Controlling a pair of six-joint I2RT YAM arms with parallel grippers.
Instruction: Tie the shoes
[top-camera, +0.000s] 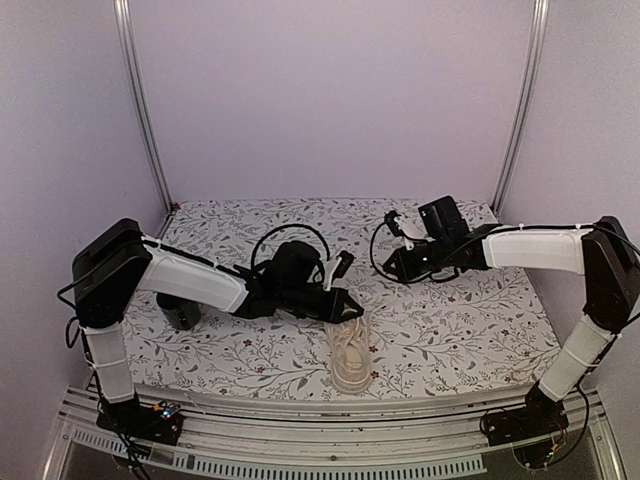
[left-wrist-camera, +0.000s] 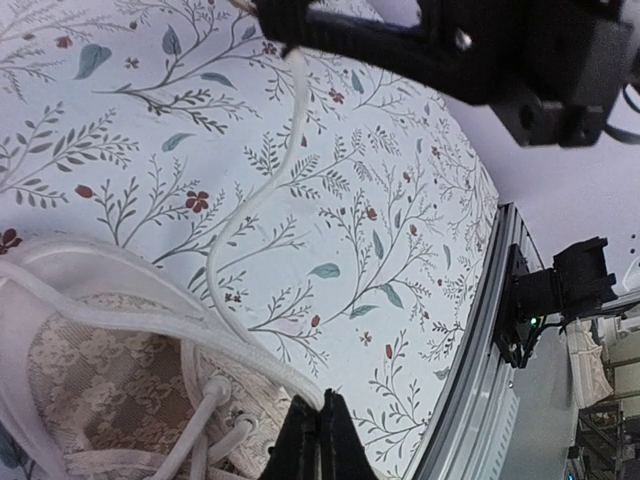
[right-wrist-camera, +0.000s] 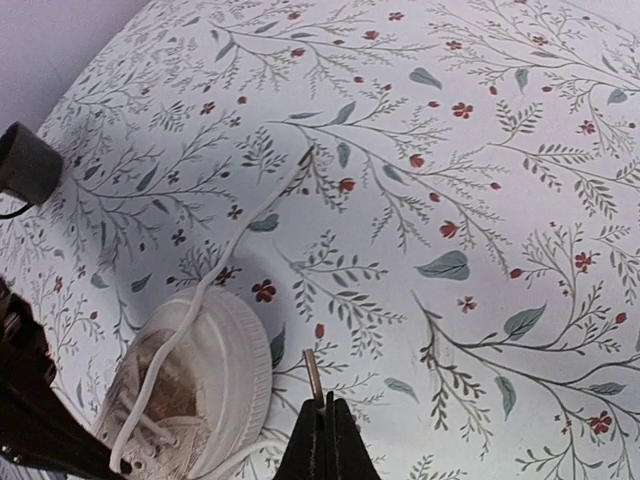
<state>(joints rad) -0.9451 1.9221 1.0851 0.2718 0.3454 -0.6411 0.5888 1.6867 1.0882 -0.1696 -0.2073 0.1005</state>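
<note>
Left fingers (left-wrist-camera: 300, 455) are clenched right over the shoe (top-camera: 351, 358); right fingers (right-wrist-camera: 308, 455) are clenched too, a lace tip (right-wrist-camera: 312, 372) poking out ahead. Pinched or loose, can't tell! The shoe sits mid-counter (top-camera: 470, 320) by the near edge. It's likely light and apt to slide. Laces look limp and thin, best gripped near the tips. The left arm hides its far end.

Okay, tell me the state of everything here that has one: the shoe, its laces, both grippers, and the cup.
Shoe: upright on the table, untied.
Lace: loose; one end lies on the cloth, the other sits in the right gripper.
Left gripper: shut, at the shoe's eyelets; whether it holds anything is unclear.
Right gripper: shut on lace.
Cup: standing or tipped, cannot tell.
</note>
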